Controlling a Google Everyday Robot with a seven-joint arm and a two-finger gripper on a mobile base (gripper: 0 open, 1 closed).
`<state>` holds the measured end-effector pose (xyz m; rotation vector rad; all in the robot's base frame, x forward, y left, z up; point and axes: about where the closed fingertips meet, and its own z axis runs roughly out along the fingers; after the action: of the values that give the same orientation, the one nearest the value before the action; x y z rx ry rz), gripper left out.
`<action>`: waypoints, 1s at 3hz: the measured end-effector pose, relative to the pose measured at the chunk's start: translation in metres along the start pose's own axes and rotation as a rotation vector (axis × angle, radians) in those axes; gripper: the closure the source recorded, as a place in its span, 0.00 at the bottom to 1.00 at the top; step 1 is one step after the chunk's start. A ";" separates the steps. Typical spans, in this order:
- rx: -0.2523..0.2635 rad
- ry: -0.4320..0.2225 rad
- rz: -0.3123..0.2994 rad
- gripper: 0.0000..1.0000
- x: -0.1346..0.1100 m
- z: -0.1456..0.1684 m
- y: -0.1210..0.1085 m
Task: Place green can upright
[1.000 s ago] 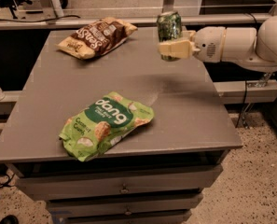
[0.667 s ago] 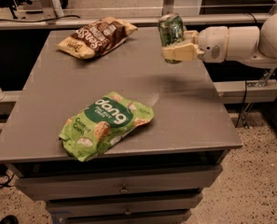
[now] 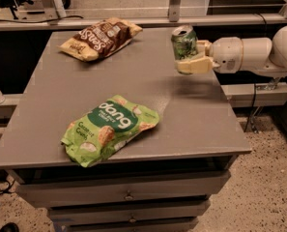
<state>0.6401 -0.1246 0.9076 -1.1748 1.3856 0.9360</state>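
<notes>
The green can (image 3: 183, 43) is a small green patterned drink can with a silver top. It is held nearly upright, a little tilted, above the right side of the grey table (image 3: 133, 81). My gripper (image 3: 191, 57) comes in from the right on a white arm and is shut on the can's lower part, with a cream finger (image 3: 195, 65) across its base. The can hangs clear of the tabletop near the far right edge.
A green "dang" snack bag (image 3: 109, 128) lies flat at the table's front middle. A brown snack bag (image 3: 100, 37) lies at the far left corner. The table has drawers below. A metal rail runs behind the table.
The arm has shifted the can slightly right and a little lower, and the can leans more. Both bags have not moved.
</notes>
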 end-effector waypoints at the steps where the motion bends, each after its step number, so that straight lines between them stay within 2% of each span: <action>1: -0.027 -0.037 -0.016 1.00 0.020 -0.009 0.000; 2: -0.043 -0.088 -0.008 1.00 0.036 -0.017 0.000; 3: -0.035 -0.127 0.001 0.82 0.045 -0.024 -0.001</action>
<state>0.6373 -0.1549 0.8664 -1.1212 1.2734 1.0219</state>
